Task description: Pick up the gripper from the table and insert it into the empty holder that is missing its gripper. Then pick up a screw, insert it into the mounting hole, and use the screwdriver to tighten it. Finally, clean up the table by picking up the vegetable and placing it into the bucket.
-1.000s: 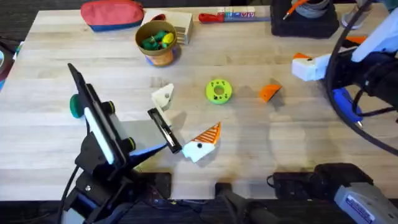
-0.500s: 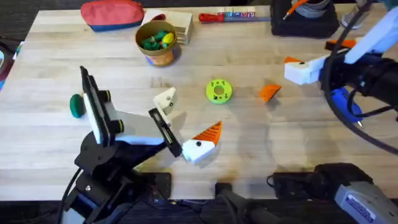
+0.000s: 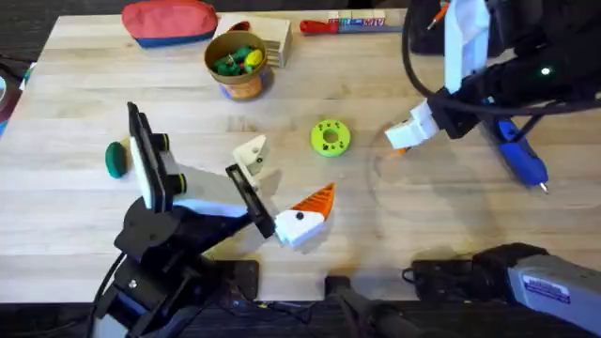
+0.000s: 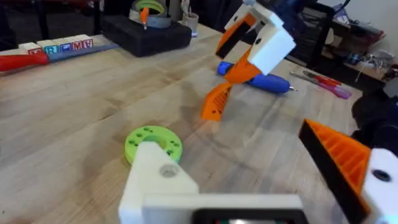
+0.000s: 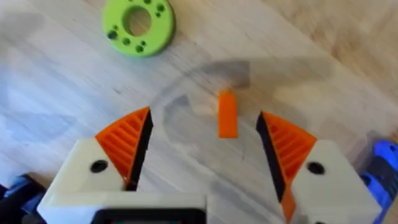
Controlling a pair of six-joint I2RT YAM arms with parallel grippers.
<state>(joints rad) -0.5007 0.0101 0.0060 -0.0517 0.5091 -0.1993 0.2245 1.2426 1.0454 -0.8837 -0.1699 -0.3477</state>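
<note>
Right gripper (image 5: 202, 146) wide open, straddling the orange fin (image 5: 227, 114) on the table (image 3: 451, 235), nothing held; left gripper (image 3: 272, 183) open, empty.

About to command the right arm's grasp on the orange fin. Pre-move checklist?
1. Right gripper open: ok.
2. Fin between the fingers, on the table: ok.
3. Fin centred in the gap: not ok, it sits nearer one finger.
4. Fingers low enough to close on the fin: cannot tell.
5. Green disc and screwdriver apart from the fin: ok.
6. Left gripper and its empty holder, apart from the right arm: ok.
</note>
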